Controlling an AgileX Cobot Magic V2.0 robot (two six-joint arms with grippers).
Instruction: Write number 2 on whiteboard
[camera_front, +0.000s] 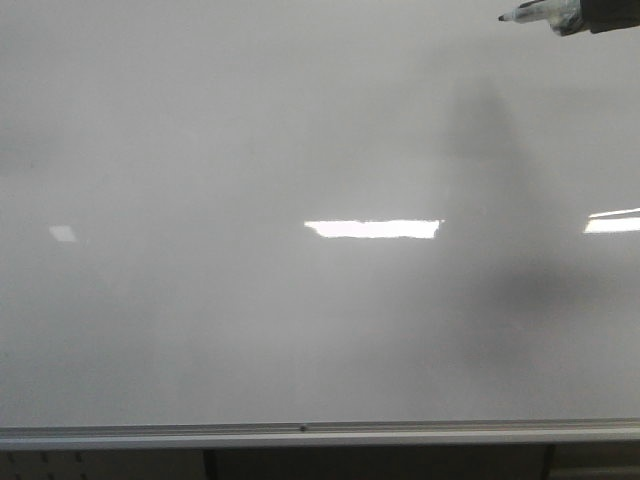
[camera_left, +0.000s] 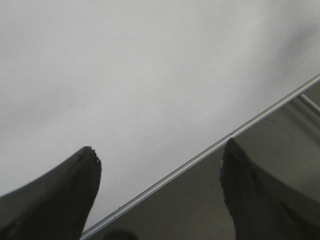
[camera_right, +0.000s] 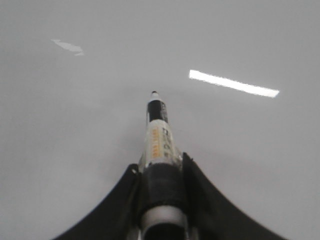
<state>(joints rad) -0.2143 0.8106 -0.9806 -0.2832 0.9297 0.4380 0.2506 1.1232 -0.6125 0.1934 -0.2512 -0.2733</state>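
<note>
Front view is showing the whiteboard (camera_front: 250, 150) filling nearly the whole frame, its silver rail (camera_front: 320, 435) running along the bottom edge. No drawn 2 is showing on it anywhere; only bright light reflections (camera_front: 372, 229) are lying on the glossy surface. At the upper right corner the right tool (camera_front: 565, 22) is reaching in, holding a marker (camera_front: 530, 14) with its dark tip pointing left, and a soft grey shadow is falling on the board below it.

Right wrist view is showing the right tool (camera_right: 161, 170) clamped on the marker (camera_right: 159, 140), both fingers (camera_right: 200, 195) pressing against its barrel; whether the tip is touching the board cannot be told.

Left wrist view is showing the left tool (camera_left: 160, 195) with its fingers (camera_left: 65, 195) standing apart and holding nothing, hanging over the board's frame edge (camera_left: 210, 150).
</note>
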